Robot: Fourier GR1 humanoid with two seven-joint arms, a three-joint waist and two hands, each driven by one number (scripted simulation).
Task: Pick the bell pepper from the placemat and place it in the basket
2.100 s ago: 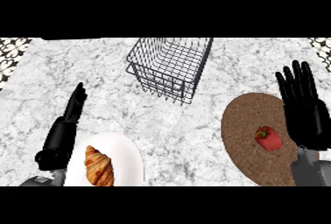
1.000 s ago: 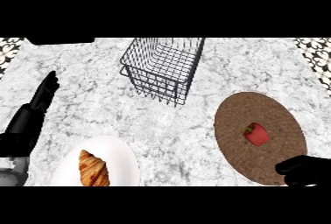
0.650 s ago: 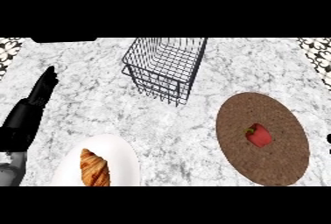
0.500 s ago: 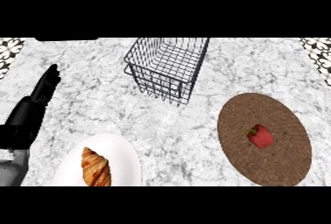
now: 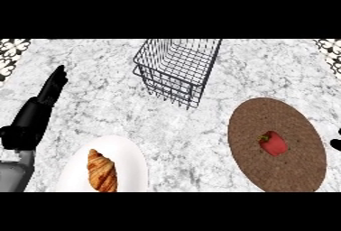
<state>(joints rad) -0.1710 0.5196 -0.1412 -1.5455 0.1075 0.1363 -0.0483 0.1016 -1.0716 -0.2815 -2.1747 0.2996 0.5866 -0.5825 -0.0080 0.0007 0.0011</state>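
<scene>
A red bell pepper (image 5: 273, 143) with a green stem lies on the round brown placemat (image 5: 266, 115) at the right of the counter. Nothing touches it. The black wire basket (image 5: 177, 67) stands at the back centre, up and to the left of the placemat, with nothing showing inside. My left hand (image 5: 40, 106) rests at the far left, seen edge-on, its fingers straight and pointing away, holding nothing. Of my right hand (image 5: 336, 144) only a small black sliver shows at the right edge, just beside the placemat's rim.
A white plate (image 5: 130, 158) with a croissant (image 5: 101, 169) sits at the front left, close to my left forearm. Patterned tiles show at the far corners. Marble counter lies between the basket, plate and placemat.
My right hand, earlier open beside the pepper, dropped to the lower right and left the view; now a sliver is back at the right edge. The pepper has not moved.
</scene>
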